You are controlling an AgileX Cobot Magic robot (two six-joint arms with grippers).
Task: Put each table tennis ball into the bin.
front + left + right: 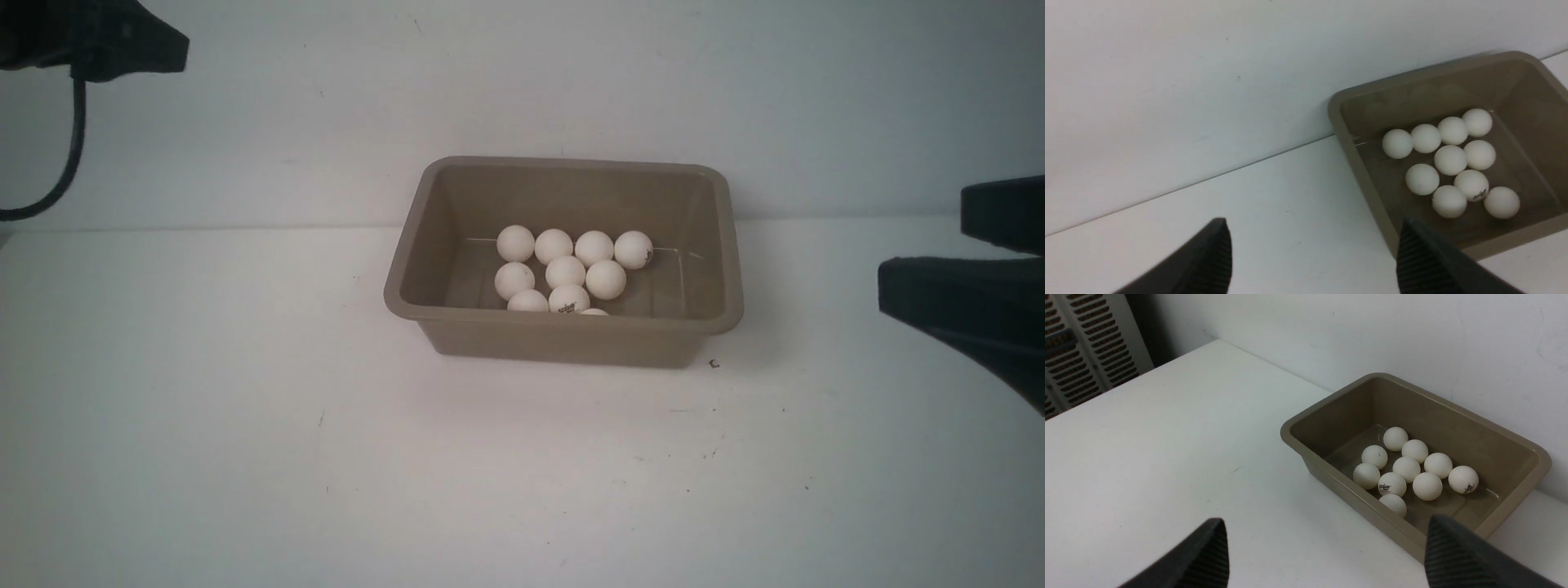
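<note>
10 table tennis balls (1406,468) are being held clustered in the bin (563,327), which is being carried by the white counter (245,425) against the far wall. Both the left pincer (1310,261) and the right pincer (1327,559) are being kept released, nothing being grasped.

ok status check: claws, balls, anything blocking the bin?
Left claw open, empty. Right claw open, empty. Ten table tennis balls in the bin, none seen on table. Nothing in the way.
</note>
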